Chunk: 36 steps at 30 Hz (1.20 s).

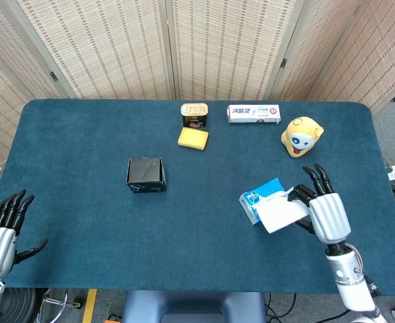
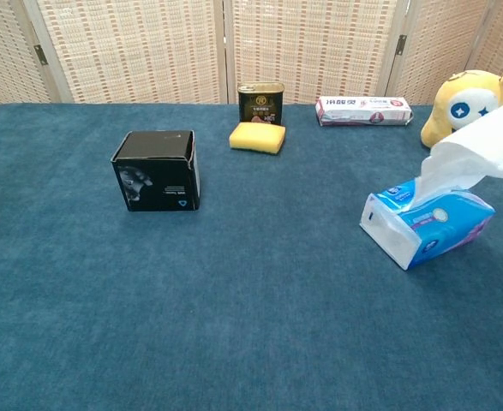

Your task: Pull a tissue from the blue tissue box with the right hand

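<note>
The blue tissue box (image 1: pixel 259 196) (image 2: pixel 431 224) lies on the table's right side. A white tissue (image 1: pixel 281 211) (image 2: pixel 478 156) is drawn up and out of its slot, with its lower end still in the box. In the head view my right hand (image 1: pixel 325 210) pinches the tissue's far edge, just right of the box and raised above the table. The chest view shows the tissue running off the right edge, with the right hand out of frame. My left hand (image 1: pixel 0 227) hangs open at the table's near left corner, holding nothing.
A black box (image 1: pixel 146 174) sits left of centre. At the back stand a tin can (image 1: pixel 194 114), a yellow sponge (image 1: pixel 193 138), a toothpaste carton (image 1: pixel 254 114) and a yellow plush toy (image 1: pixel 301 136). The blue table's (image 1: pixel 83 141) right edge is near my right hand.
</note>
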Each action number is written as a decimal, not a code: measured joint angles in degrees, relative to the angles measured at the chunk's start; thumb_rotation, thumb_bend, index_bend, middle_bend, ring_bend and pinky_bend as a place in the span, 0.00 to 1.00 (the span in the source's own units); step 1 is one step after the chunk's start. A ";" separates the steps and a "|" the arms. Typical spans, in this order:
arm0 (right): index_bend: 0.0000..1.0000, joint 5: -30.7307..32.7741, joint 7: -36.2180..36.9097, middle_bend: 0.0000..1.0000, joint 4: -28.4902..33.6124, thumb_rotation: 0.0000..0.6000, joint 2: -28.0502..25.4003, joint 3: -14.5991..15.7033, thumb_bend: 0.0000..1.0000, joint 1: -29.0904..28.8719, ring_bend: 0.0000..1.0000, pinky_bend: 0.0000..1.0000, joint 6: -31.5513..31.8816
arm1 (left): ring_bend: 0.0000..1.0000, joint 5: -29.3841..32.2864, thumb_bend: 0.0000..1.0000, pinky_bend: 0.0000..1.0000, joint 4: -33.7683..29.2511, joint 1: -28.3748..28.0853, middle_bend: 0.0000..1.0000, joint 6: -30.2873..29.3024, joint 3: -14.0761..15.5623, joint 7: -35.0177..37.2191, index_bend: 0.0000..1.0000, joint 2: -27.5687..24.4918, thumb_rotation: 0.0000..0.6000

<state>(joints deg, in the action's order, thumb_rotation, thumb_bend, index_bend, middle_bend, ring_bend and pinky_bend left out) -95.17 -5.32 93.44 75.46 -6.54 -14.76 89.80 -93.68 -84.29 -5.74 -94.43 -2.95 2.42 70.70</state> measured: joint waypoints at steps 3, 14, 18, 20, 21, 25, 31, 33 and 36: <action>0.66 -5.70 2.09 0.51 0.63 1.00 -1.82 2.47 0.41 2.86 0.10 0.00 5.68 | 0.00 -0.09 0.22 0.13 -0.08 -0.01 0.00 0.14 0.12 -0.28 0.00 -0.02 1.00; 0.66 -6.88 3.46 0.48 -9.25 1.00 1.53 8.18 0.41 6.29 0.10 0.00 2.28 | 0.00 -0.36 0.22 0.13 -0.61 0.07 0.00 0.25 0.41 -0.17 0.00 -0.32 1.00; 0.61 -4.50 3.18 0.38 -11.74 1.00 2.91 8.69 0.40 5.82 0.07 0.00 -2.22 | 0.00 -0.23 0.22 0.14 -0.58 -0.01 0.00 0.39 0.33 -0.15 0.00 -0.29 1.00; 0.42 -3.96 2.60 0.25 -11.70 1.00 2.93 8.91 0.35 5.65 0.02 0.00 -3.08 | 0.00 -0.15 0.22 0.13 -0.56 -0.05 0.00 0.52 0.32 -0.12 0.00 -0.28 1.00; 0.35 -3.85 2.42 0.20 -11.49 1.00 2.74 8.97 0.33 5.63 0.01 0.00 -3.18 | 0.00 -0.13 0.22 0.13 -0.55 -0.09 0.00 0.62 0.31 -0.13 0.00 -0.28 1.00; 0.07 -3.29 2.11 0.02 -10.06 1.00 1.41 8.98 0.24 5.88 0.00 0.00 -3.19 | 0.00 -0.32 0.22 0.13 -0.46 -0.17 0.00 0.80 0.45 -0.51 0.00 -0.19 1.00; 0.00 -2.63 1.05 0.00 -6.70 1.00 -1.74 8.97 0.17 6.77 0.00 0.00 -2.51 | 0.00 -0.43 0.22 0.13 -0.42 -0.18 0.00 0.73 0.48 -0.70 0.00 -0.05 1.00; 0.00 -2.83 1.13 0.00 -5.88 1.00 -2.75 8.95 0.17 7.16 0.00 0.00 -1.51 | 0.00 -0.44 0.22 0.13 -0.38 -0.20 0.00 0.72 0.46 -0.71 0.00 -0.02 1.00; 0.00 -3.59 1.63 0.00 -5.15 1.00 -3.70 8.97 0.17 7.85 0.00 0.00 0.35 | 0.00 -0.35 0.22 0.13 -0.35 -0.21 0.00 0.79 0.43 -0.78 0.00 0.01 1.00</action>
<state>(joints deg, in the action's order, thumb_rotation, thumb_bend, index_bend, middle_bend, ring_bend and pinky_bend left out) -98.76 -3.69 88.29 71.77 2.42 -6.92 90.16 -94.03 -84.64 -5.95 -93.64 -2.51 1.64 70.71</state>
